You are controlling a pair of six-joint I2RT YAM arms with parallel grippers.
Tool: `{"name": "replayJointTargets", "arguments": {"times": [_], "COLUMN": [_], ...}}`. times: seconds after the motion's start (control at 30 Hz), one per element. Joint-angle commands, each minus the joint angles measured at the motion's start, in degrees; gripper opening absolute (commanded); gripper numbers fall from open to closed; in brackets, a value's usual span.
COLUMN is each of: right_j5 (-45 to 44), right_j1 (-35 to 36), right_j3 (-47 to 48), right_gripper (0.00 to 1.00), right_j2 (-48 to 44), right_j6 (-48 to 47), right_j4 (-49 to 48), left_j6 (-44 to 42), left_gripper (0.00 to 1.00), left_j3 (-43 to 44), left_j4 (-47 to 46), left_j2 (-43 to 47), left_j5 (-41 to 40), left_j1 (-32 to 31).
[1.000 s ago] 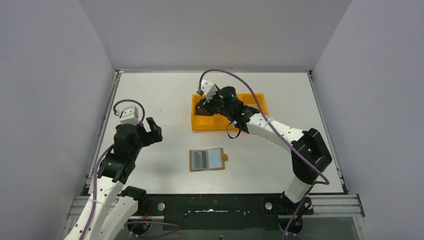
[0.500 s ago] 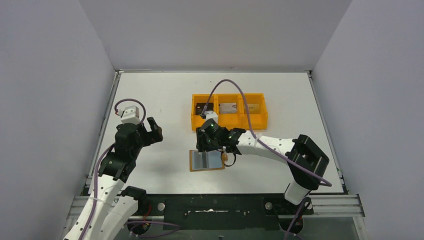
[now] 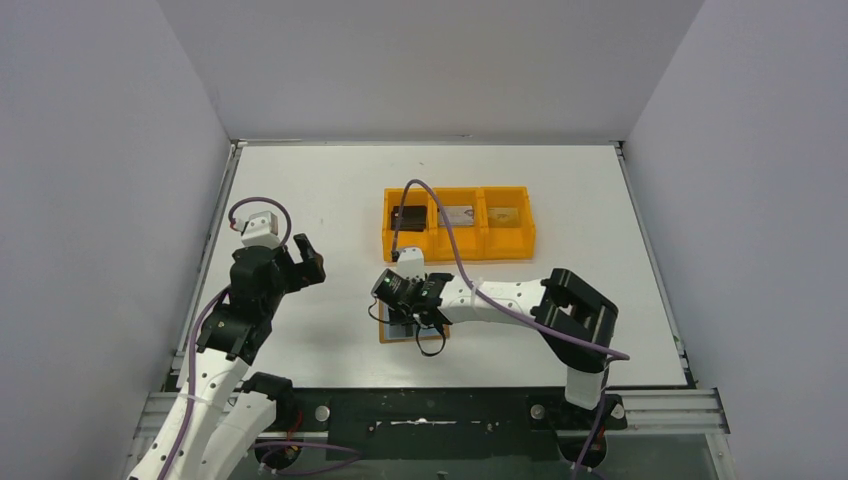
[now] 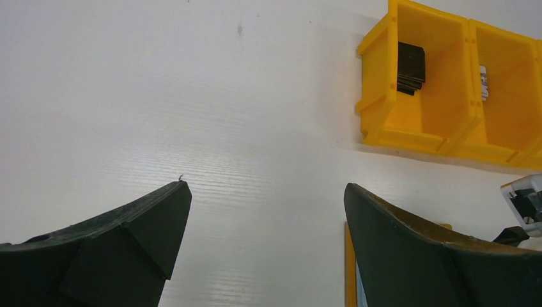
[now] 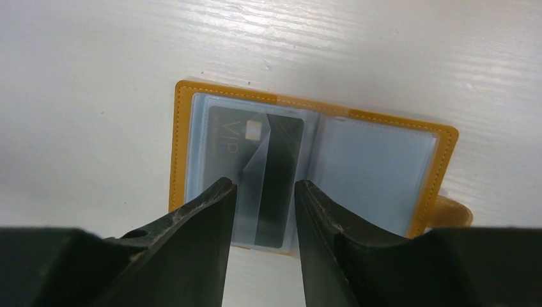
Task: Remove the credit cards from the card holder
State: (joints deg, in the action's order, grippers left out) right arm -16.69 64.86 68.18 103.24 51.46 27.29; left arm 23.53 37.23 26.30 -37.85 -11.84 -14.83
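White-shelled arms (image 3: pixel 505 296), black joints (image 3: pixel 580 315), purple cables (image 3: pixel 256 200) (looping), black wedge-shaped tool fingers (image 5: pixel 192 236)

Card holder (image 5: pixel 377 173) tan, pale stitching, grey-blue pockets; credit card (image 5: pixel 284 153) dark, "VIP" lettering; tray (image 4: pixel 377 77) orange.

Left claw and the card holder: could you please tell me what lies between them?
Only bare white table lies between the open left claw and the card holder. The top external view shows this stretch best.
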Motion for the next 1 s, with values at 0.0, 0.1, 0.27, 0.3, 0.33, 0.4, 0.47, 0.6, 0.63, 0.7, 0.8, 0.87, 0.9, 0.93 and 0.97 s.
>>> {"name": "replayJointTargets", "arguments": {"times": [0.0, 0.1, 0.27, 0.3, 0.33, 0.4, 0.47, 0.6, 0.63, 0.7, 0.8, 0.87, 0.9, 0.93, 0.97], "right_j5": [-3.0, -3.3, -4.7, -4.8, -4.6, -4.3, -4.2, -4.3, -4.1, -3.5, -1.0, 0.7, 1.8, 2.9, 4.1], "right_j1": [1.1, 1.6, 2.0, 2.0, 2.0, 2.0, 2.0, 2.0, 2.0, 1.8, 1.1, 0.4, -0.2, -0.7, -1.2], "right_j3": [5.1, 6.6, 7.2, 7.2, 7.0, 6.9, 6.9, 7.2, 7.3, 7.4, 6.7, 5.4, 4.7, 3.6, 2.6], "right_gripper": [0.39, 0.37, 0.28, 0.25, 0.22, 0.15, 0.09, 0.03, 0.02, 0.0, 0.0, 0.0, 0.0, 0.0, 0.0], "right_j2": [2.9, 4.9, 7.8, 8.2, 8.5, 8.8, 8.8, 7.3, 6.8, 5.8, 3.9, 2.5, 1.9, 1.2, 0.6], "right_j6": [0.2, 0.3, 3.1, 3.3, 3.4, 3.7, 3.7, 3.1, 2.7, 1.9, 1.6, 1.7, 1.8, 1.8, 1.9], "right_j4": [1.5, 2.7, 6.6, 6.9, 7.0, 6.9, 6.5, 5.4, 4.8, 3.6, 1.1, -1.0, -2.2, -3.5, -5.1], "left_j6": [0.1, 0.1, 0.1, 0.1, 0.1, 0.1, 0.1, 0.0, 0.0, 0.0, 0.1, 0.0, 0.0, 0.0, 0.0], "left_gripper": [0.92, 0.92, 0.92, 0.92, 0.92, 0.92, 0.92, 0.92, 0.92, 0.92, 0.92, 0.92, 0.92, 0.92, 0.92], "left_j3": [0.6, 0.6, 0.6, 0.6, 0.6, 0.6, 0.6, 0.6, 0.6, 0.6, 0.6, 0.6, 0.6, 0.6, 0.6], "left_j4": [-3.3, -3.3, -3.4, -3.4, -3.4, -3.5, -3.4, -3.4, -3.4, -3.4, -3.3, -3.3, -3.3, -3.3, -3.3], "left_j2": [0.1, 0.1, 0.2, 0.2, 0.2, 0.2, 0.1, -0.1, -0.1, -0.1, -0.1, -0.3, -0.3, -0.5, -0.5], "left_j5": [-0.3, -0.3, -0.3, -0.3, -0.3, -0.1, -0.1, 0.0, 0.0, 0.0, 0.0, 0.1, 0.1, 0.1, 0.2], "left_j1": [0.6, 0.5, 0.6, 0.6, 0.7, 0.7, 0.8, 0.8, 0.9, 0.8, 0.8, 0.8, 0.8, 0.8, 0.8]}}
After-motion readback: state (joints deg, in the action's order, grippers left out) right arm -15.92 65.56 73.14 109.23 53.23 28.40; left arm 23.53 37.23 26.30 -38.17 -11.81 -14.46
